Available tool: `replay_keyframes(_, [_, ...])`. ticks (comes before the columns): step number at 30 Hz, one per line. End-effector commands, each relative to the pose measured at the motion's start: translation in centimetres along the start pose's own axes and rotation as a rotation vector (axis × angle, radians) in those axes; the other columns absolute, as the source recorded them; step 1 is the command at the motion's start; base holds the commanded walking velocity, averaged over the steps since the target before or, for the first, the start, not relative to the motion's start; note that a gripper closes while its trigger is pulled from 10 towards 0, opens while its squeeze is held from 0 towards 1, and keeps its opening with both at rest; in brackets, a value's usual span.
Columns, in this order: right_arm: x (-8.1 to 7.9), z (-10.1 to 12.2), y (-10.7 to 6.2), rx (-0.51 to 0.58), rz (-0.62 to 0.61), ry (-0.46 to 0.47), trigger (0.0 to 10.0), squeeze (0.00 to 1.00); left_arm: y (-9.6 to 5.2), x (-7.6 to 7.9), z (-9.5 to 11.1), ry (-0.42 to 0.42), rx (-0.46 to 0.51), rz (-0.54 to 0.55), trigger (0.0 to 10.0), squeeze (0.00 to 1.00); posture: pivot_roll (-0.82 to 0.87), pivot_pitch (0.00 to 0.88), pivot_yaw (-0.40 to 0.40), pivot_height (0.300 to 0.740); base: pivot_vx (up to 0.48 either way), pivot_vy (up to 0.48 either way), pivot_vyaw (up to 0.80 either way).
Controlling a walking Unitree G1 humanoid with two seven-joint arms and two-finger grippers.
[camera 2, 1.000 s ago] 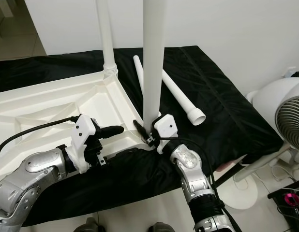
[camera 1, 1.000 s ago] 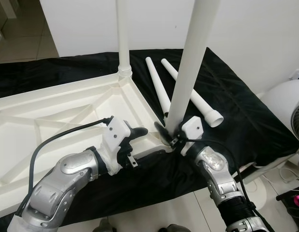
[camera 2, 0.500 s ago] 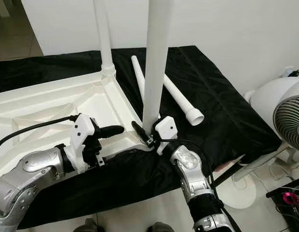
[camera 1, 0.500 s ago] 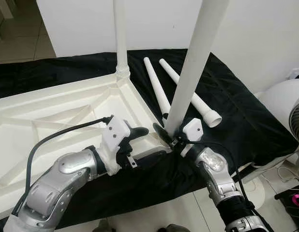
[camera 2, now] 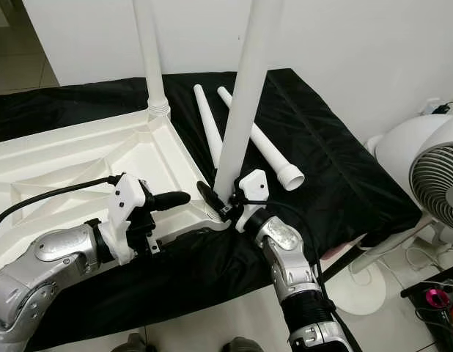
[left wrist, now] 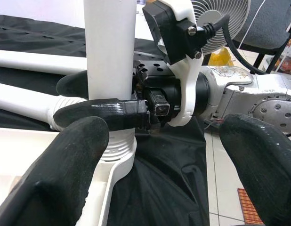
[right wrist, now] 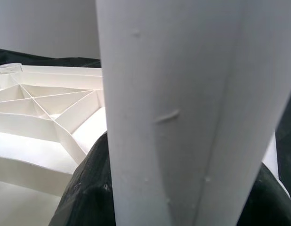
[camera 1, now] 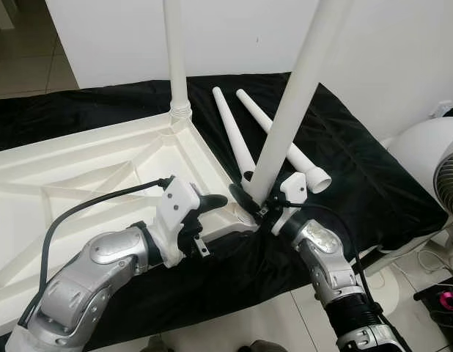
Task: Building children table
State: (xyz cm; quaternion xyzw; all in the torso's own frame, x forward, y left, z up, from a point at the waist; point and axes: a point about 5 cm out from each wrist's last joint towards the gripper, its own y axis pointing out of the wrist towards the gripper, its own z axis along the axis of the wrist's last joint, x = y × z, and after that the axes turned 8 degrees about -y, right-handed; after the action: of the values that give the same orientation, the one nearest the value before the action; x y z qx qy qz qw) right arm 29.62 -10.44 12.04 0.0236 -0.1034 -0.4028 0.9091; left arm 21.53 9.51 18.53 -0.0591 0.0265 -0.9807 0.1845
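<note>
The white tabletop (camera 1: 80, 169) lies upside down on a black cloth. One white leg (camera 1: 175, 59) stands upright in its far corner socket. My right gripper (camera 1: 250, 202) is shut on a second leg (camera 1: 292, 103) just above its ribbed base at the near corner socket (left wrist: 118, 155); this leg leans to the right. Close in the right wrist view the leg (right wrist: 183, 94) runs between the black fingers (right wrist: 84, 188). My left gripper (camera 1: 212, 201) is open, with nothing in it, just left of that corner over the table's near rim.
Two loose legs (camera 1: 230, 132) (camera 1: 285, 143) lie on the black cloth (camera 1: 358, 169) behind the held leg. A white fan (camera 2: 432, 169) stands on the floor at the right. The cloth-covered surface ends close in front of me, with tiled floor below.
The held leg's top has tipped further to the right and my right wrist has turned with it. My left gripper has stayed put. The camera has shifted slightly.
</note>
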Motion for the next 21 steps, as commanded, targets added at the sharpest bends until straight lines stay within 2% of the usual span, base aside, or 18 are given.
replay_keyframes(1, [-0.8, -3.4, -1.2, -0.185, -0.007, 0.095, 10.0, 0.0, 0.2, 0.4, 0.2, 0.01, -0.006, -0.025, 10.0, 0.0, -0.02, 0.059, -0.018, 0.74, 0.0, 0.0, 0.0])
replay_keyframes(5, [-0.8, -3.5, -1.4, -0.183, -0.011, 0.101, 10.0, 0.0, 0.2, 0.5, 0.2, 0.011, -0.006, -0.026, 10.0, 0.0, -0.02, 0.06, -0.02, 0.74, 0.0, 0.0, 0.0])
replay_keyframes(7, [-1.1, -3.1, -1.9, -0.126, 0.012, 0.006, 10.0, 0.0, 0.2, 0.5, 0.2, 0.012, -0.005, -0.024, 10.0, 0.0, -0.02, 0.062, -0.021, 0.74, 0.0, 0.0, 0.0])
replay_keyframes(8, [-1.1, -3.1, -1.9, -0.126, 0.012, 0.006, 10.0, 0.0, 0.2, 0.5, 0.2, 0.012, -0.005, -0.024, 10.0, 0.0, -0.02, 0.062, -0.021, 0.74, 0.0, 0.0, 0.0])
replay_keyframes(9, [-1.3, -3.2, -2.2, -0.12, 0.02, -0.079, 10.0, 0.0, 0.2, 0.6, 0.2, 0.012, -0.004, -0.024, 10.0, 0.0, -0.02, 0.062, -0.02, 0.74, 0.0, 0.0, 0.0])
replay_keyframes(10, [-1.3, -3.2, -2.2, -0.12, 0.02, -0.079, 10.0, 0.0, 0.2, 0.6, 0.2, 0.012, -0.004, -0.024, 10.0, 0.0, -0.02, 0.062, -0.02, 0.74, 0.0, 0.0, 0.0])
replay_keyframes(11, [-1.6, -3.1, -2.4, -0.117, 0.037, -0.145, 10.0, 0.0, 0.2, 0.6, 0.2, 0.012, -0.003, -0.025, 10.0, 0.0, -0.02, 0.063, -0.019, 0.74, 0.0, 0.0, 0.0])
replay_keyframes(14, [-1.8, -3.2, -2.5, -0.131, 0.055, -0.183, 10.0, 0.0, 0.2, 0.6, 0.2, 0.011, -0.004, -0.027, 10.0, 0.0, -0.02, 0.064, -0.015, 0.74, 0.0, 0.0, 0.0])
replay_keyframes(17, [-1.8, -3.2, -2.5, -0.137, 0.061, -0.182, 10.0, 0.0, 0.2, 0.6, 0.3, 0.012, -0.005, -0.028, 10.0, 0.0, -0.02, 0.064, -0.015, 0.74, 0.0, 0.0, 0.0])
replay_keyframes(21, [-1.5, -2.9, -2.0, -0.154, 0.061, -0.108, 10.0, 0.0, 0.3, 0.5, 0.3, 0.015, -0.004, -0.034, 10.0, 0.0, -0.02, 0.065, -0.011, 0.74, 0.0, 0.0, 0.0])
